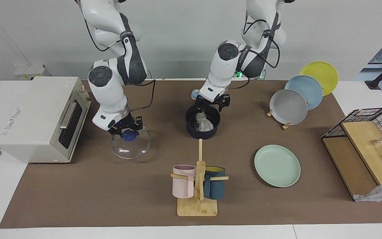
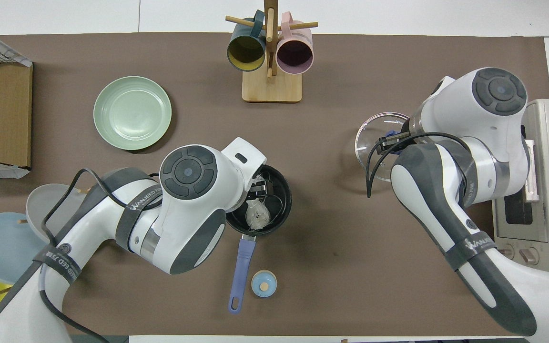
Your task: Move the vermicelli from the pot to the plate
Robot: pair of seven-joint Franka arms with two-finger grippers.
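Observation:
The pot (image 1: 203,132) is a dark navy saucepan at mid table, its blue handle (image 2: 242,269) pointing toward the robots. The vermicelli (image 1: 204,123) is a whitish wrapped bundle inside it, drawn up to a narrow top; it also shows in the overhead view (image 2: 258,213). My left gripper (image 1: 208,108) hangs over the pot and is open above the bundle's top. The mint-green plate (image 1: 277,165) lies flat, farther from the robots than the pot, toward the left arm's end. My right gripper (image 1: 127,130) is over the glass lid (image 1: 134,148), shut on its blue knob.
A wooden mug rack (image 1: 197,199) with a pink and a teal mug stands farther from the robots than the pot. A toaster oven (image 1: 35,119) is at the right arm's end. Grey, blue and yellow plates (image 1: 288,107) lean in a stand. A wire basket (image 1: 370,146) and a small blue knob-like object (image 2: 263,284) are also there.

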